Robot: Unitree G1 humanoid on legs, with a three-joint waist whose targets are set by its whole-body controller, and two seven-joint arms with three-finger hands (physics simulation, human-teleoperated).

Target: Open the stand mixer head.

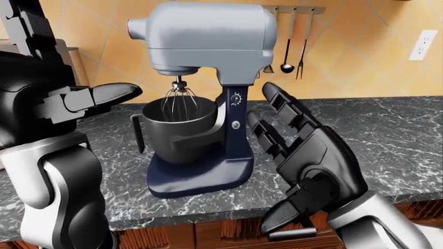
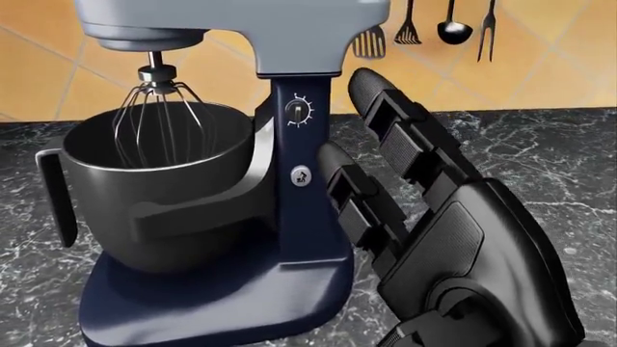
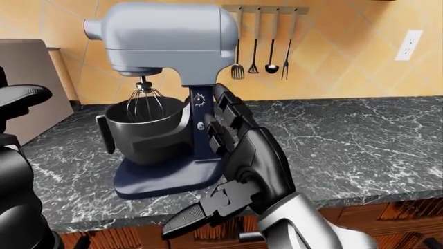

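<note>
The stand mixer stands on the black marble counter (image 1: 388,135), its grey head (image 1: 207,36) down over the dark bowl (image 1: 181,129). The whisk (image 2: 154,116) hangs inside the bowl. The navy column carries a speed dial (image 2: 299,110) and a round lock button (image 2: 301,175). My right hand (image 1: 262,102) is open, fingers stretched upward just right of the column, with the lower fingertip (image 2: 333,155) close beside the lock button. My left hand (image 1: 104,96) hovers open to the left of the bowl, level with its rim and apart from the mixer.
Several utensils (image 3: 266,54) hang from a rail on the tiled wall behind the mixer. A wall outlet (image 1: 420,44) is at the upper right. A beige panel (image 3: 27,83) stands at the counter's left end. Wooden cabinet fronts (image 3: 408,212) show under the counter edge.
</note>
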